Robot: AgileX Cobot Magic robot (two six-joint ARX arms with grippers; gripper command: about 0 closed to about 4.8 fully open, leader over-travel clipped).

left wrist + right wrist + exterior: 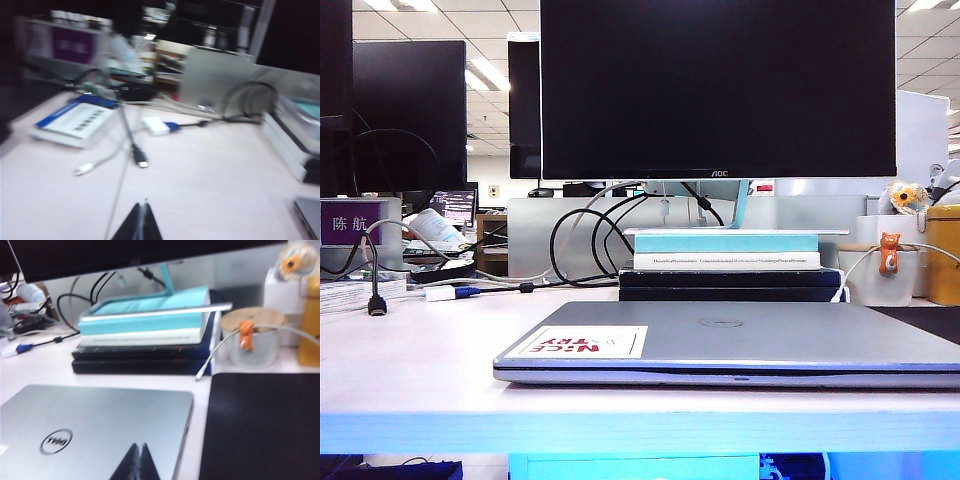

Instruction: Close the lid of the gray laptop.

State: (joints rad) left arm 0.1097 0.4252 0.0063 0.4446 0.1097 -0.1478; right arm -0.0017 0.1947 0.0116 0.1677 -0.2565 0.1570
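Note:
The gray laptop lies flat near the front of the white table, its lid down on the base with the white red-lettered sticker and round logo facing up. No gripper shows in the exterior view. In the right wrist view my right gripper is shut and empty above the silver lid, near the Dell logo. In the left wrist view my left gripper is shut and empty over bare table, with only a corner of the laptop showing off to one side.
A stack of books and the black AOC monitor stand behind the laptop. A black mat lies to its right. Loose cables, a white adapter and a blue-white booklet lie at the left. Cups and a yellow tin sit at the back right.

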